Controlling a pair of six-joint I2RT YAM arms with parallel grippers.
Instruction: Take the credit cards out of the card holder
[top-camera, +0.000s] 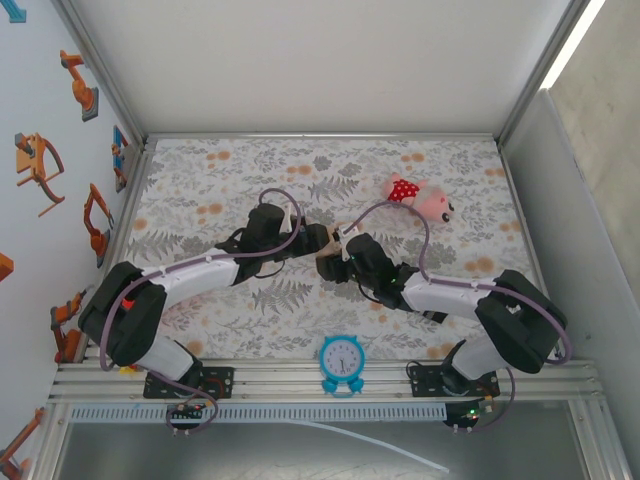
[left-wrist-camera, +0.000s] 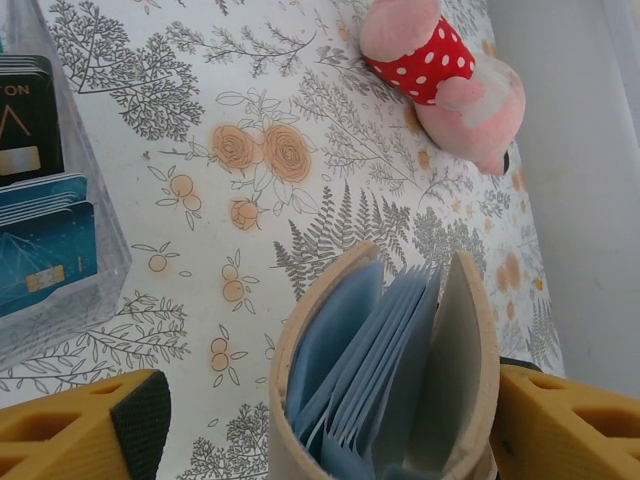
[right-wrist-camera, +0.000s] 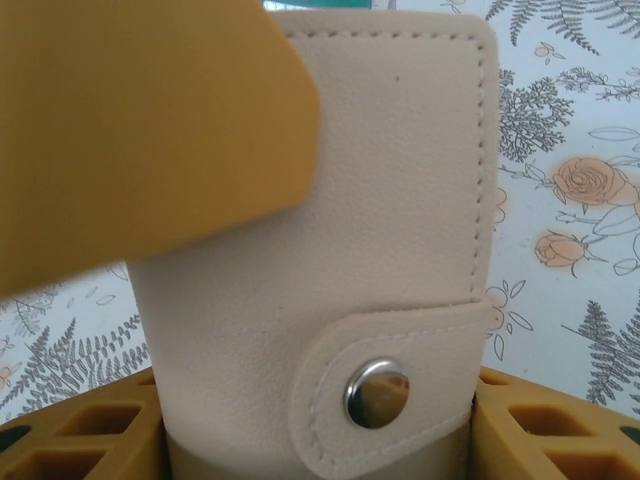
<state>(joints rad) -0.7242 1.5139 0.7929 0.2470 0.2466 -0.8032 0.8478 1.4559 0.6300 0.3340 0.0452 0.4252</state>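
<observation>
The tan card holder (top-camera: 319, 238) is held up above the middle of the table, between both arms. My right gripper (right-wrist-camera: 320, 430) is shut on it, one yellow finger (right-wrist-camera: 110, 435) on each side of its snapped strap. In the left wrist view the card holder (left-wrist-camera: 470, 330) gapes at its edge and shows pale blue sleeves. My left gripper (left-wrist-camera: 330, 420) is open around it: one finger (left-wrist-camera: 560, 420) touches the cover, the other (left-wrist-camera: 110, 430) stands apart. Teal and dark credit cards (left-wrist-camera: 40, 250) lie in a clear plastic piece (left-wrist-camera: 105, 270) on the table.
A pink plush toy (top-camera: 422, 198) with a red dotted part lies at the back right, close to the right wall. A blue alarm clock (top-camera: 343, 362) stands at the front edge between the arm bases. Walls close in the table's left, back and right sides.
</observation>
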